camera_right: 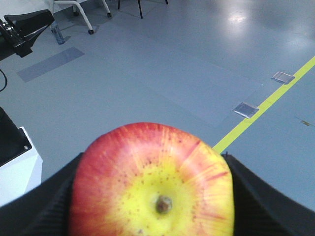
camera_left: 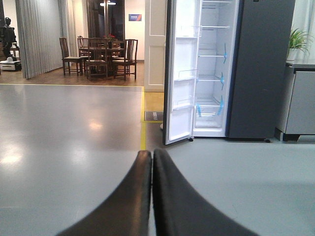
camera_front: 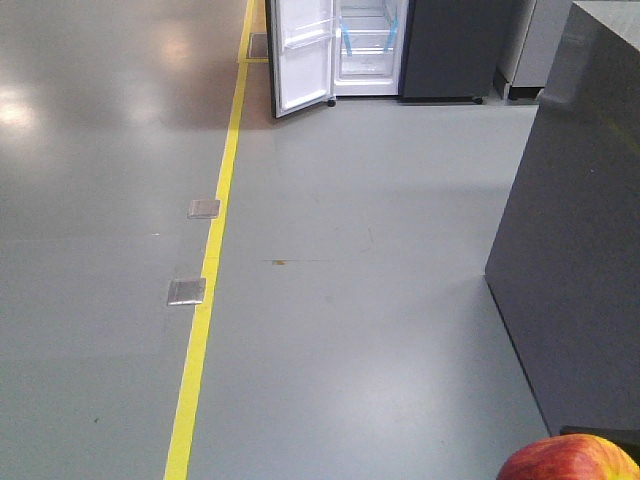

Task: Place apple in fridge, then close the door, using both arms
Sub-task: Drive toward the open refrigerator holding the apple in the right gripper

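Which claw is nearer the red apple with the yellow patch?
Right. The right claw clamps the red, yellow-patched apple; the left claw is shut and empty, facing the open dark-grey fridge, no apple in its view.

A yellow line [camera_front: 205, 290] crosses the grey floor [camera_front: 380, 300], two metal plates [camera_front: 187, 291] just left of it; wooden chairs [camera_left: 98, 56] stand far off, a plant [camera_left: 300, 39] on a cabinet [camera_left: 300, 108]

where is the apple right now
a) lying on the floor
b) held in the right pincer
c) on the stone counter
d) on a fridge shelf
b: the apple is gripped between the black pads of the right pincer, and the open fridge stands far off across the floor.
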